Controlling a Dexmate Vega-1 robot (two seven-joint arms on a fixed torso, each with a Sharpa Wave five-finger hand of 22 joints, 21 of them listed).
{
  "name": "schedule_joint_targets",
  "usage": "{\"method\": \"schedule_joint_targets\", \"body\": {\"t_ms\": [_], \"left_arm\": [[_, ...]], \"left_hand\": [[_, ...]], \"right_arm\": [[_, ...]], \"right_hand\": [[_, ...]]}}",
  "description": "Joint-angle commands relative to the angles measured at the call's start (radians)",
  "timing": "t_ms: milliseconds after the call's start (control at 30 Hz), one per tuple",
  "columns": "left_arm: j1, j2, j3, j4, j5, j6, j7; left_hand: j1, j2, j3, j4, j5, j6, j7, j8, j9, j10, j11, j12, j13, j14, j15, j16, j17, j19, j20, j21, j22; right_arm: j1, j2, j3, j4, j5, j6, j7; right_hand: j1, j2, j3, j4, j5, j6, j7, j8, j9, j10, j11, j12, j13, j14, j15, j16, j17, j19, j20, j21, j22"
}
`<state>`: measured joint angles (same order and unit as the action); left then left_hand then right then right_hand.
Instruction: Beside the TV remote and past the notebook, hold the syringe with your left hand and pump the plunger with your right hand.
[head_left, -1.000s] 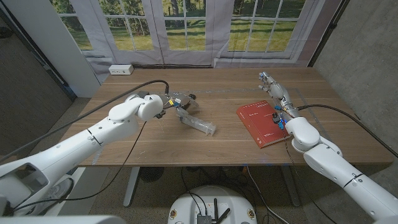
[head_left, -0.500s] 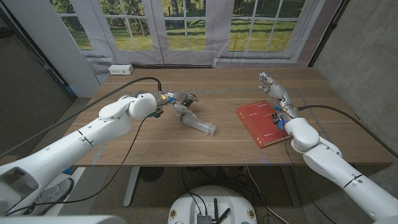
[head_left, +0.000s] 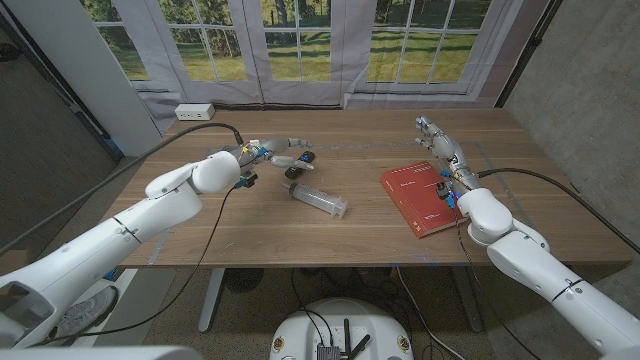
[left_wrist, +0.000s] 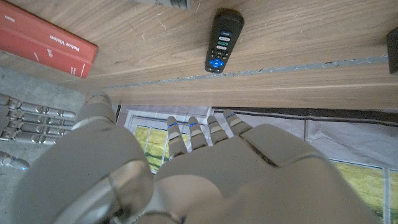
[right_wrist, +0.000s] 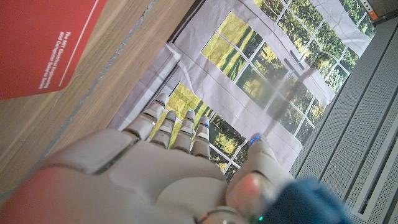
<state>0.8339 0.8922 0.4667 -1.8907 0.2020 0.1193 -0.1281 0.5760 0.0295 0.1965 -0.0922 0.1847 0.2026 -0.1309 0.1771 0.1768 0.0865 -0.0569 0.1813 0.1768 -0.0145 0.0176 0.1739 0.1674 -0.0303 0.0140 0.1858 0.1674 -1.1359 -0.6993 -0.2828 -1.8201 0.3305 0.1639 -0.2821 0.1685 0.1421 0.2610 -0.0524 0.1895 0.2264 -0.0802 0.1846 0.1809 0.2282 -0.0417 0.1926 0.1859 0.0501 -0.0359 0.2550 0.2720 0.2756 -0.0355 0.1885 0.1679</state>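
Note:
The clear syringe (head_left: 318, 200) lies on the wooden table near its middle, nozzle end toward my left hand. Beyond it rests the black TV remote (head_left: 305, 157) (left_wrist: 224, 40). My left hand (head_left: 274, 154) (left_wrist: 186, 168) hovers just left of the remote, above and behind the syringe, fingers stretched out and holding nothing. The red notebook (head_left: 420, 198) (left_wrist: 46, 46) (right_wrist: 43, 43) lies to the right. My right hand (head_left: 441, 147) (right_wrist: 168, 168) reaches past the notebook's far edge with straight fingers, holding nothing.
A white power strip (head_left: 195, 112) sits at the table's far left edge, in front of the curtained windows. Bare wood (head_left: 250, 225) stretches between the syringe and the near edge. A black cable (head_left: 190, 135) trails along my left arm.
My left hand has drawn back from the syringe's nozzle end, moving up and toward the far left beside the remote. The syringe, notebook and right hand stay put.

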Motion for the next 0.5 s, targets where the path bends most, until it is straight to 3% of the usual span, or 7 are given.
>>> {"method": "schedule_joint_targets", "body": {"t_ms": [33,400,500], "left_arm": [[0.051,-0.021,-0.061,0.044,-0.161,-0.060,0.139],[0.090,-0.057,-0.095,0.111,-0.253,-0.130,0.244],[0.099,-0.066,-0.100,0.124,-0.263,-0.143,0.273]], "left_hand": [[-0.007,0.014,0.009,0.001,-0.001,-0.022,0.000,-0.006,0.001,-0.016,0.008,0.001,0.001,-0.006,-0.008,0.001,0.001,0.000,-0.019,0.009,0.002],[-0.019,0.043,0.020,0.004,-0.003,-0.039,0.008,-0.004,0.001,-0.034,0.014,0.001,0.001,-0.012,-0.012,0.001,0.001,0.016,-0.041,0.010,0.001],[-0.027,0.051,0.021,0.007,-0.004,-0.047,0.021,-0.005,0.001,-0.040,0.013,0.001,0.001,-0.013,-0.012,0.001,0.001,0.022,-0.045,0.011,0.001]], "right_arm": [[0.025,0.008,-0.008,0.041,0.034,0.019,0.038],[0.066,0.036,-0.020,0.121,0.073,0.069,0.079],[0.067,0.080,-0.007,0.169,0.133,0.158,0.110]], "right_hand": [[-0.013,0.003,0.006,0.003,0.000,-0.007,0.005,-0.003,-0.001,-0.004,0.003,-0.001,0.003,-0.001,-0.014,0.001,0.003,0.000,-0.006,-0.001,0.000],[-0.025,0.010,0.009,0.013,0.001,-0.018,0.016,-0.003,-0.001,-0.009,-0.001,-0.002,0.002,0.001,-0.024,0.002,0.006,0.001,-0.016,0.000,0.000],[-0.028,0.011,0.010,0.015,0.001,-0.020,0.019,-0.003,-0.001,-0.010,-0.001,-0.002,0.002,0.002,-0.029,0.003,0.007,0.002,-0.022,0.000,0.000]]}}
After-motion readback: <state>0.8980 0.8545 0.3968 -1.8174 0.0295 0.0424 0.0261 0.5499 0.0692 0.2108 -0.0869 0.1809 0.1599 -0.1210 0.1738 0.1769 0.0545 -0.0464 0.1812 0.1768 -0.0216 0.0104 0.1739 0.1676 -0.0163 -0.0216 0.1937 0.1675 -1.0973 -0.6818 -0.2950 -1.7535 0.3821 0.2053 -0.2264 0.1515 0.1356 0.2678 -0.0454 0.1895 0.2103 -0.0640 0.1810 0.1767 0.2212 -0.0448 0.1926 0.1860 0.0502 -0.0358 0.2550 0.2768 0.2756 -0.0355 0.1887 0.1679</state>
